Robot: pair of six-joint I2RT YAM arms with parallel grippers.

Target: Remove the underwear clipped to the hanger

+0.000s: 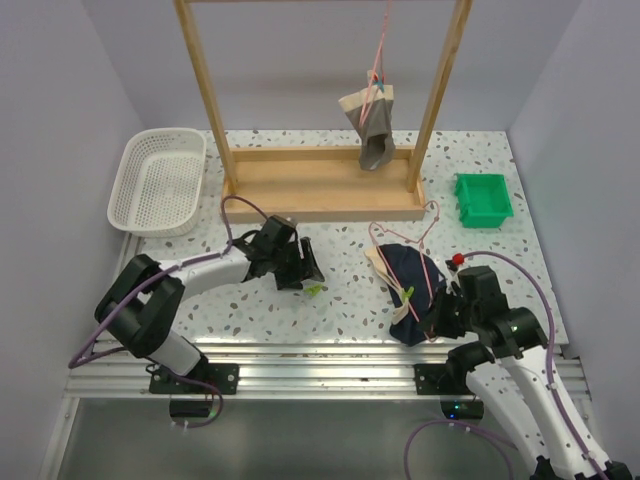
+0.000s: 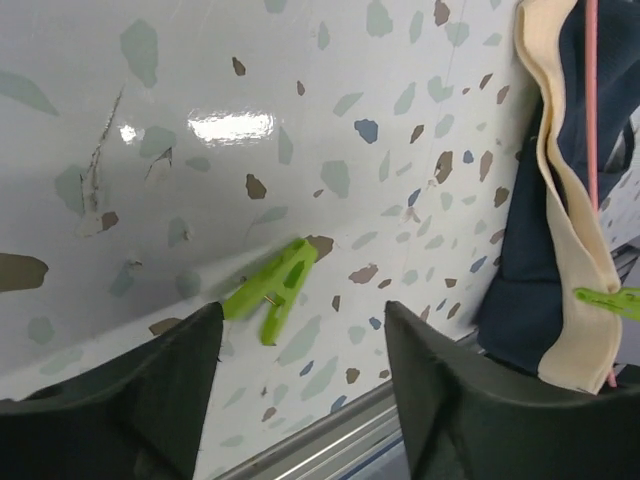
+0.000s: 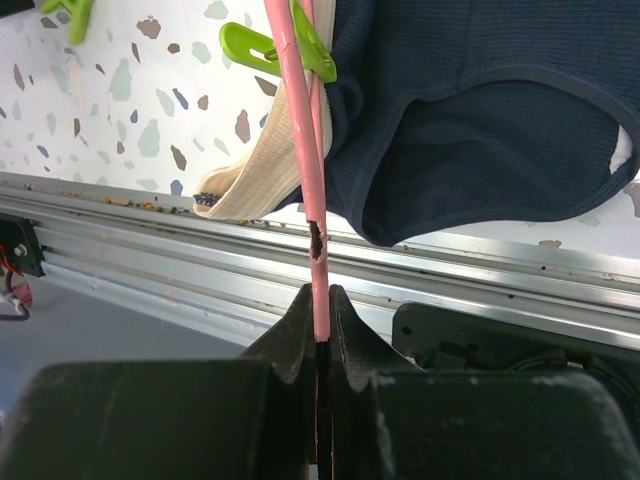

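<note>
The left gripper (image 1: pixel 303 266) hovered low over the speckled table (image 1: pixel 350 305) with its jaws spread apart and nothing between them. A loose green clip (image 2: pixel 272 290) lay flat on the tabletop just beyond its two dark fingers (image 2: pixel 180 380). To its right, the navy underwear (image 1: pixel 410 285) with the tan waistband lay crumpled on the table near the front rail, lying under a pink hanger (image 1: pixel 428 250). A second green clip (image 3: pixel 280 50) fastened the waistband to the hanger's wire. The right gripper (image 3: pixel 320 310) was pressed together, pinching the wire of the pink hanger at its near end, where the coating showed a small dark nick just above the fingertips. In the right wrist view, the navy cloth spread out beyond the pinched wire, its lower hem reaching toward the metal rail. At the back of the table, the grey underwear (image 1: pixel 375 125) with the beige waistband hung from a second pink hanger (image 1: pixel 383 45) on the wooden rack (image 1: pixel 320 185), well clear of both arms. A white basket (image 1: pixel 160 180) sat at the back left corner of the table and a green bin (image 1: pixel 483 198) at the back right, each well apart from the garments
</note>
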